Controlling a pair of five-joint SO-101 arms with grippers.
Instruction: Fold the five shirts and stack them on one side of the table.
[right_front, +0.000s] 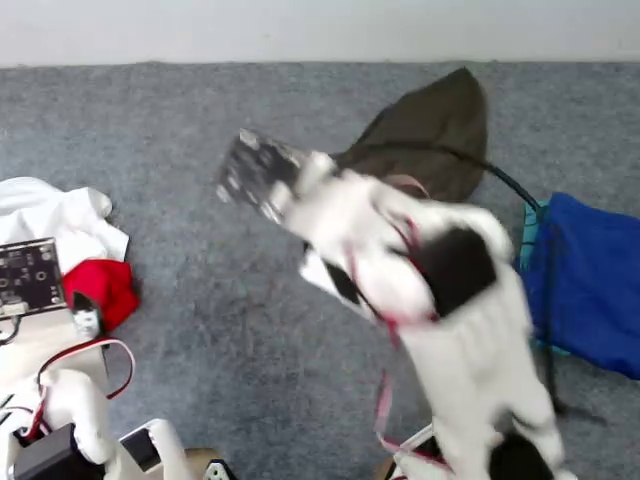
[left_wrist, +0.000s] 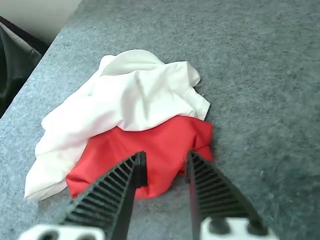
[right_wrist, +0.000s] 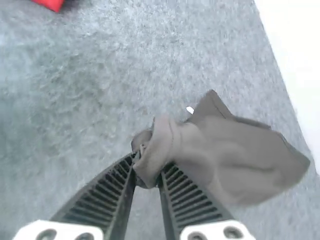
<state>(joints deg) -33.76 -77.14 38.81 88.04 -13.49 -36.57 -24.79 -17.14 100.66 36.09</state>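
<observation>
shirt, olive, bunched, tight inside right tool; left tool agape

Free lane: grey worktop, upper left to lower centre.
Left edge: white shirt over red shirt, heaped.
Centre to lower right: right arm spans it.
Upper right: olive shirt.
Right edge: blue shirt.

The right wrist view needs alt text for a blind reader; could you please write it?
The right pincer is shut on a bunched fold of the dark shirt, which spreads over the grey table, red cloth farther off.
</observation>
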